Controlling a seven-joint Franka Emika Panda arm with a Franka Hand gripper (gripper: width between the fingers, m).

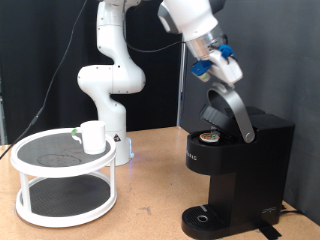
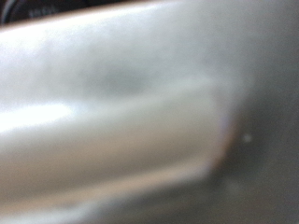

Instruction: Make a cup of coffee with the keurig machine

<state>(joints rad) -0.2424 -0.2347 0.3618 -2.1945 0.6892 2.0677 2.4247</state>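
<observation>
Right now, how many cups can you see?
1. The cup sits on the top shelf of the round white rack, at the exterior view's left. None shows under the keurig machine.

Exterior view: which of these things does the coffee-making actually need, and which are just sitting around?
Needed:
- keurig machine, lid raised, pod in its chamber
- cup, on the rack's top shelf
- gripper, at the raised lid

Just there:
- white two-tier rack
- wooden table

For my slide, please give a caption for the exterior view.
Tool at the raised lid of the keurig machine, pod visible inside; cup waits on the white two-tier stand.
</observation>
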